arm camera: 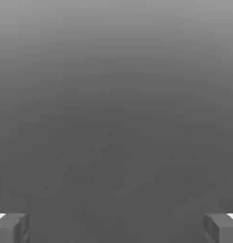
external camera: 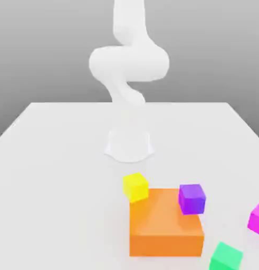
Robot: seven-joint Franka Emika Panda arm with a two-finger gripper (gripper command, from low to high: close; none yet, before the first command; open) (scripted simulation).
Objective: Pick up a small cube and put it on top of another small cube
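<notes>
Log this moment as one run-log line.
gripper: open, holding nothing | yellow cube, purple cube: on orange block | stacking: not started

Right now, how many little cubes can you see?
4. Yellow at the orange block's far corner, purple at its right side, pink at the right edge, green in front.

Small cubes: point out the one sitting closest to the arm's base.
The yellow cube, at the orange block's far corner. The purple cube, magenta cube and green cube all lie farther away.
</notes>
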